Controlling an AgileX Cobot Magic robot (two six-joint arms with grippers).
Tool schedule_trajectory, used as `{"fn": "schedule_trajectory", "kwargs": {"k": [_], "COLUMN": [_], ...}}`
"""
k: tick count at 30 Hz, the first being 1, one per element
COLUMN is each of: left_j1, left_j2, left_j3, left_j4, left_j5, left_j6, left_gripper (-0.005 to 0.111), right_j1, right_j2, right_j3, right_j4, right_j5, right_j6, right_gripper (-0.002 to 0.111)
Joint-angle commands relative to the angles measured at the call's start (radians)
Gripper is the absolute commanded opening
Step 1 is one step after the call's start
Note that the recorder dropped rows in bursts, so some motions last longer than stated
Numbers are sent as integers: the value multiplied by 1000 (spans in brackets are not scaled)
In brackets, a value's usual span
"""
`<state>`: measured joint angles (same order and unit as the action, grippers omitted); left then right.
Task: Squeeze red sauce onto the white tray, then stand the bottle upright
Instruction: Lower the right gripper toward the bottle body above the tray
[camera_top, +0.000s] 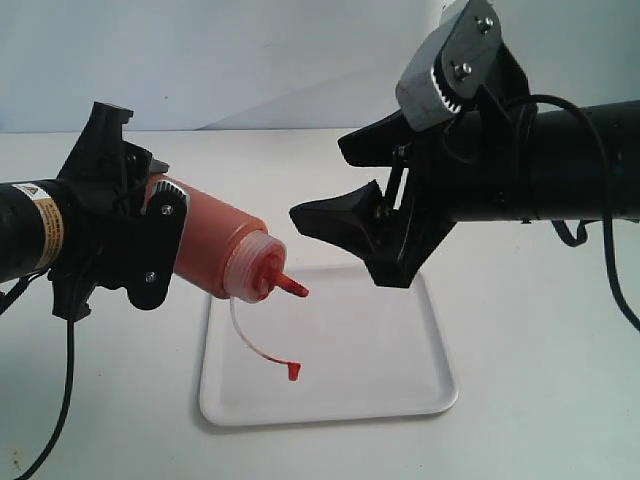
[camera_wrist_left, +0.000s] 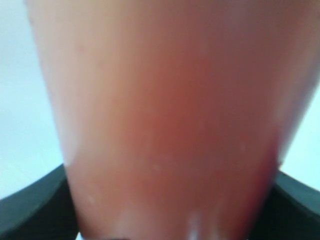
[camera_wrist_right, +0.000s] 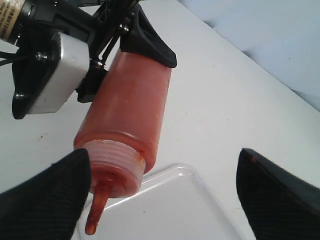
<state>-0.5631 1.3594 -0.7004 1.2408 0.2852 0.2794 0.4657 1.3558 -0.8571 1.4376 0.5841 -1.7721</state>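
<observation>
The plain white desk (camera_top: 540, 420) meets a pale, blank wall. On it lies the white tray (camera_top: 400, 380), set below the work to catch sauce. The right gripper (camera_top: 318, 182) hovers empty with its jaws spread, higher than the bottle's neck, probably placed for squeezing. The left gripper (camera_top: 160, 215) clamps the bottle (camera_top: 215, 245) by its body, tilted so the nozzle (camera_top: 292, 287) points down over the tray.
</observation>
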Motion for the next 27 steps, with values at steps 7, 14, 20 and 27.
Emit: {"fn": "schedule_trajectory", "kwargs": {"k": [7, 14, 20, 27], "left_j1": [-6, -6, -6, -6], "left_j2": [-4, -4, -4, -4], "left_j3": [-15, -15, -15, -15], "left_j4": [4, 4, 4, 4], "left_j5": [0, 0, 0, 0], "left_j6": [-11, -11, -11, -11], "left_gripper": [0, 0, 0, 0], "right_j1": [4, 4, 4, 4], "right_j2": [-1, -1, -1, -1], "right_j3": [-6, -6, -6, -6], "right_j4": [82, 150, 150, 150], "right_j5": [-18, -32, -34, -47], "right_j6": [-8, -8, -8, -8], "right_gripper": [74, 74, 74, 74]}}
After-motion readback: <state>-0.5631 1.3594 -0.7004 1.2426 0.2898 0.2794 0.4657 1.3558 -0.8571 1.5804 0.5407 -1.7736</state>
